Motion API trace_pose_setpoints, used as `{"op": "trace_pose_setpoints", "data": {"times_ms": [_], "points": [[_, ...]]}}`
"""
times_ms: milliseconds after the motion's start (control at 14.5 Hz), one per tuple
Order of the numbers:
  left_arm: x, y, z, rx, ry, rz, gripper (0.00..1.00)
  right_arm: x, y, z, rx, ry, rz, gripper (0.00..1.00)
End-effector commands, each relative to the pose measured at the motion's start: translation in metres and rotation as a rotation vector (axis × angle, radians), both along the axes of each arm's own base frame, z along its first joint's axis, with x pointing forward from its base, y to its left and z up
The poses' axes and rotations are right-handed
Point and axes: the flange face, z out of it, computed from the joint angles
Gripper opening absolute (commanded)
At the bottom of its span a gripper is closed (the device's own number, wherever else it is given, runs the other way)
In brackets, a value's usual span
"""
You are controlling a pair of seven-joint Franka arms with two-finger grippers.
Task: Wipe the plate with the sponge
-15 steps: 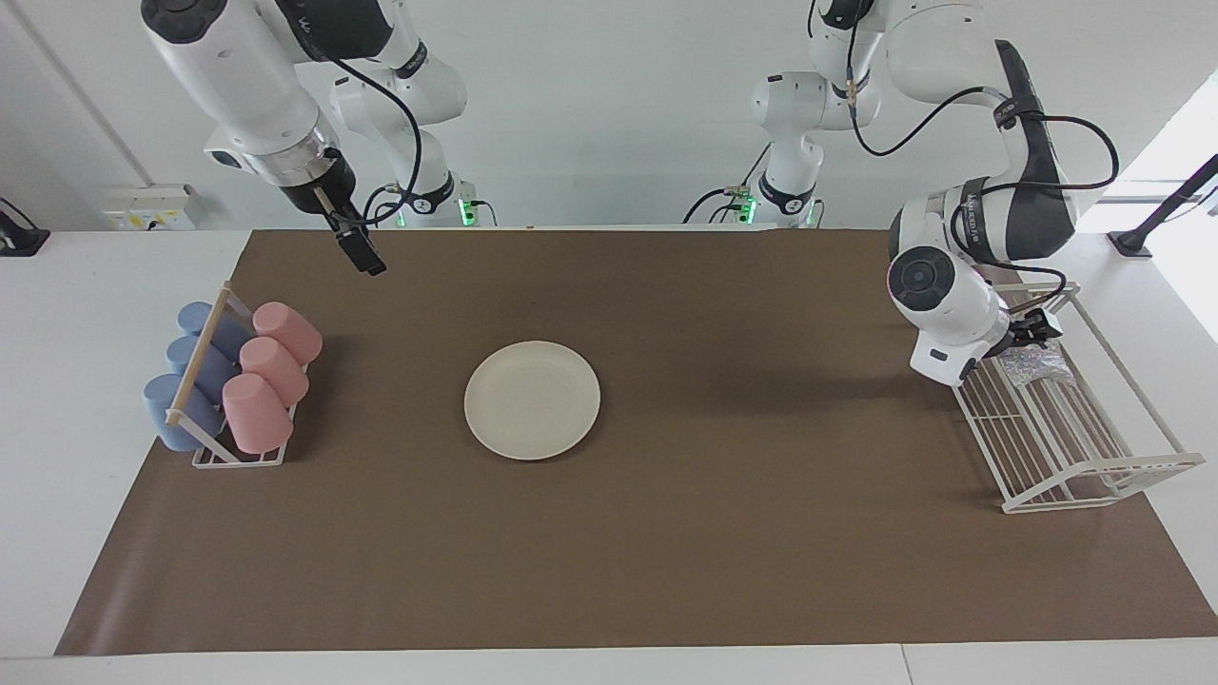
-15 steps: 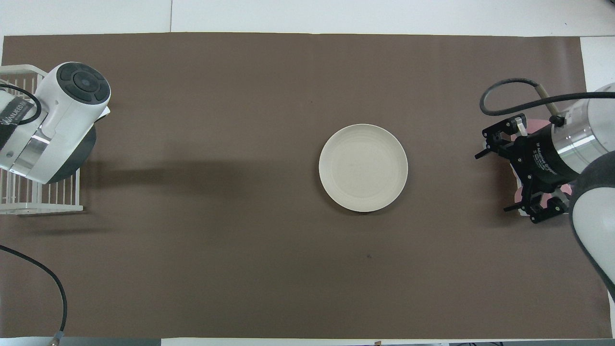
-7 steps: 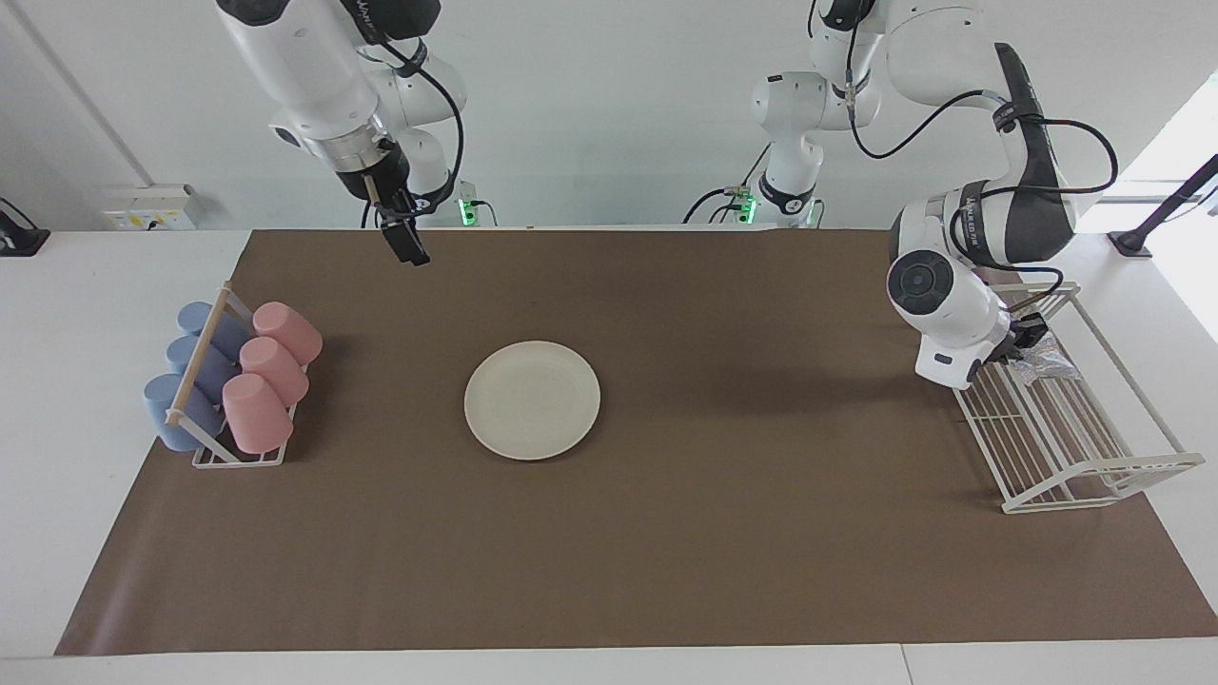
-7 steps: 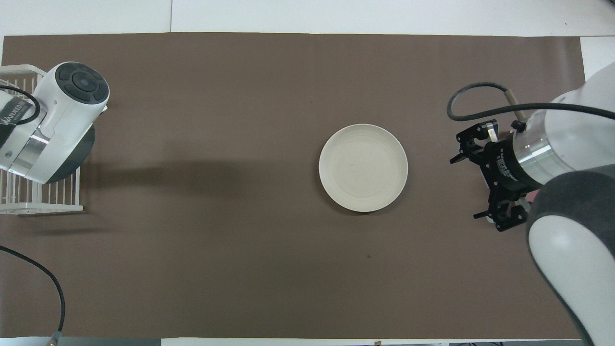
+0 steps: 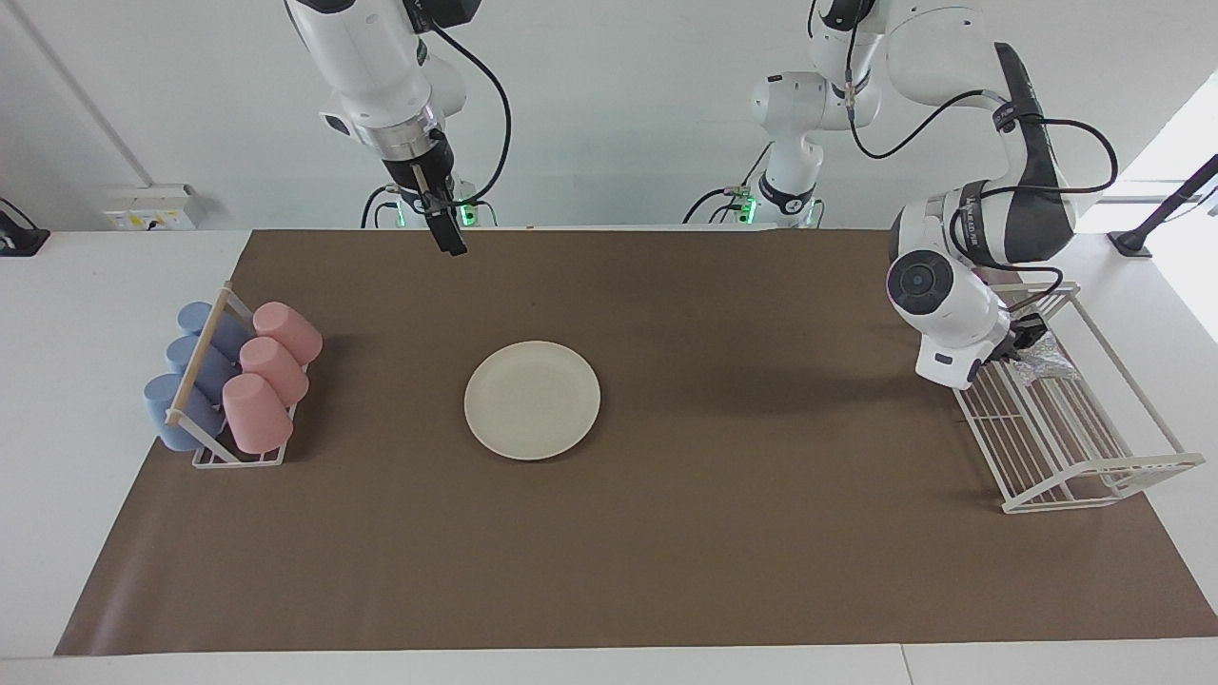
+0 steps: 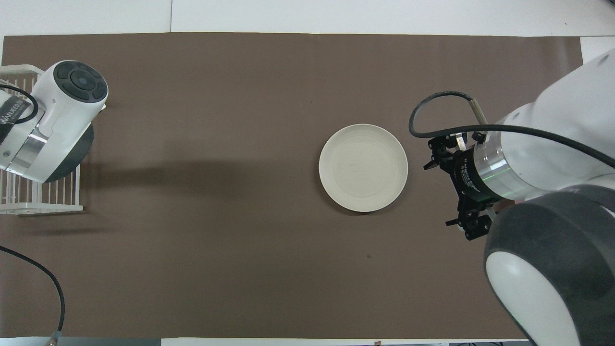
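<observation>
Since the earlier frames, the right gripper (image 5: 447, 238) had swung from above the cup rack (image 5: 228, 447) toward the middle of the table and hung in the air over the brown mat (image 5: 666, 533); its fingers were parted wide. Below it and farther from the robots lay the plate (image 5: 532, 401) — round, cream-white, flat on the mat. The left gripper (image 5: 1026, 341) had barely shifted. It sat low at the robots' end of the white wire rack (image 5: 1094, 476), at the left arm's end of the table, right against the sponge (image 5: 1047, 363), a silvery glittery pad lying in that rack. Its fingers were hidden by the wrist, so I could not tell whether they gripped the sponge. Pink cups (image 5: 266, 381) and blue cups (image 5: 190, 381) lay in the cup rack — well apart from both grippers.
</observation>
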Motion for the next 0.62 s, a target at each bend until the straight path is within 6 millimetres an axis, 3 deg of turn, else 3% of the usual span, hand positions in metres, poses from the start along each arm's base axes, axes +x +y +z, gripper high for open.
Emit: {"op": "trace_pose_setpoints", "data": {"times_ms": [0,69,275,412,550], "points": [[0.001,-0.012,0.061,-0.169,-0.039,0.132,0.0,-0.004,0.016,0.004,0.02,-0.043,-0.072,1.0],[-0.001,-0.017,0.073,-0.218,-0.03,0.166,0.0,-0.007,0.027,0.003,0.022,-0.048,-0.078,1.0],[-0.009,-0.036,0.102,-0.434,-0.004,0.24,0.0,-0.008,0.032,0.002,0.021,-0.052,-0.099,1.0],[-0.019,-0.045,0.131,-0.673,0.015,0.303,0.0,-0.014,0.059,0.003,0.036,-0.076,-0.136,1.0],[-0.025,-0.038,0.149,-0.896,0.007,0.379,0.0,-0.019,0.083,0.004,0.061,-0.105,-0.234,1.0]]}}
